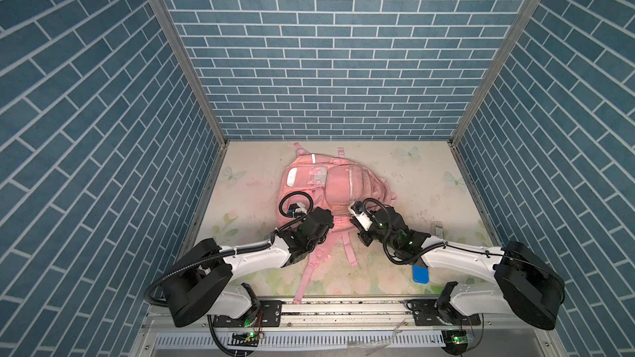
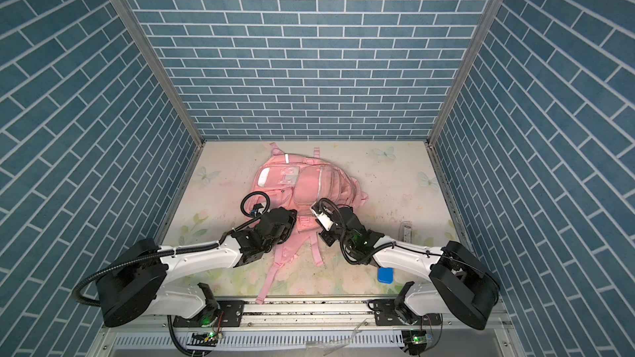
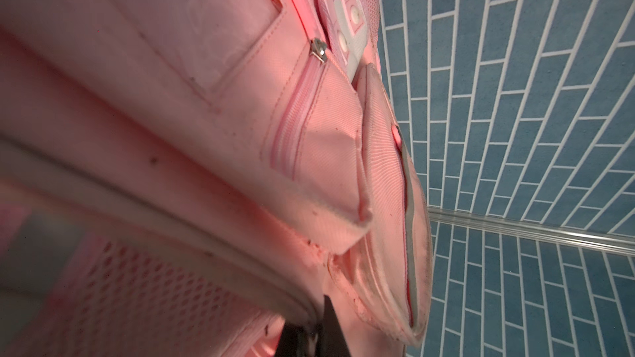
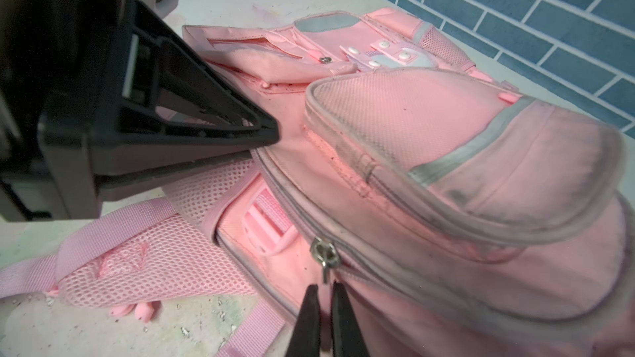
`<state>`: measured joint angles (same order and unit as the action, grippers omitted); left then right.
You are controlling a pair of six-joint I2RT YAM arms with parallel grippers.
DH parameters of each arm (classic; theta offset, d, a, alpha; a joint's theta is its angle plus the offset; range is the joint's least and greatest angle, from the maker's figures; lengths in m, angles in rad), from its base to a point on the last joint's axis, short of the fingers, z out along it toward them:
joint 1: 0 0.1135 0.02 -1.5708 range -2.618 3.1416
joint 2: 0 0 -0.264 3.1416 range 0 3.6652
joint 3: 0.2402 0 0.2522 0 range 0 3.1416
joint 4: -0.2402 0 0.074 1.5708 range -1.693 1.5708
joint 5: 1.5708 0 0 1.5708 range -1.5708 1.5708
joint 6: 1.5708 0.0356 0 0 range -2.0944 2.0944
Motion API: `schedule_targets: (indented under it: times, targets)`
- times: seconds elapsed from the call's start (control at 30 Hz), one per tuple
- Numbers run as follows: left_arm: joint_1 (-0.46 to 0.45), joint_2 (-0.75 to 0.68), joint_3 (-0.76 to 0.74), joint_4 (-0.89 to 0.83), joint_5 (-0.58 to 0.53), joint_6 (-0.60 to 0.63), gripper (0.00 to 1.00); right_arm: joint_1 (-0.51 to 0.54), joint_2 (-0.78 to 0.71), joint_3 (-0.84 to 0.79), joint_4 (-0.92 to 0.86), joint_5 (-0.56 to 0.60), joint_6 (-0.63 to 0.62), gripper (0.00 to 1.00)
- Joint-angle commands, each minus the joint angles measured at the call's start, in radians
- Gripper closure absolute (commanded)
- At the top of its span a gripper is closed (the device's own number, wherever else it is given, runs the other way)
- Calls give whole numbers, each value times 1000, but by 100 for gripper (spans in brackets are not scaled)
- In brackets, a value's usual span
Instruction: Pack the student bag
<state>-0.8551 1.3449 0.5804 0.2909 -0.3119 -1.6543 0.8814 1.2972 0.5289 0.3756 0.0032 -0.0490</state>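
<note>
The student bag (image 1: 340, 183) (image 2: 309, 183), a soft pink backpack, lies flat in the middle of the table in both top views. My left gripper (image 1: 330, 217) (image 3: 319, 321) is at the bag's near left edge, shut on its piped rim. From the right wrist view its black fingers (image 4: 271, 135) pinch that rim and lift the flap a little. My right gripper (image 1: 355, 226) (image 4: 323, 291) is at the bag's near right edge. It is shut on the pink pull tab hanging from the zip slider (image 4: 323, 252) of the main compartment.
The bag's pink straps (image 1: 309, 269) trail toward the table's front edge. A blue flat object (image 1: 421, 273) lies under the right arm, and a small pale oblong thing (image 1: 438, 229) is farther right. Blue brick walls close in three sides.
</note>
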Motion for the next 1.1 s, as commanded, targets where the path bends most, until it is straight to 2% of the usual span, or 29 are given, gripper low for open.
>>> schedule_targets:
  times: [0.0, 0.27, 0.53, 0.63, 0.73, 0.8, 0.97, 1.07]
  targets:
    - [63, -49, -32, -50, 38, 123, 100, -47, -49, 7, 19, 17, 24, 100]
    - [159, -162, -87, -130, 163, 229, 100, -204, -95, 20, -50, -37, 30, 100]
    - [249, -179, -67, -179, 274, 341, 100, -323, -13, 95, -94, -96, 3, 100]
    - [280, -172, -60, -181, 301, 372, 100, -323, -7, 115, -105, -143, -11, 100]
    - [331, -155, -37, -193, 331, 437, 100, -323, -37, 94, -89, -271, -24, 100]
    - [373, -130, -5, -212, 360, 488, 100, -308, -66, 71, -70, -310, -7, 100]
    - [470, -47, 101, -246, 432, 622, 100, -213, -114, 30, -29, -339, 7, 100]
    - [521, 4, 174, -274, 451, 689, 100, -157, -99, 24, 22, -319, 31, 100]
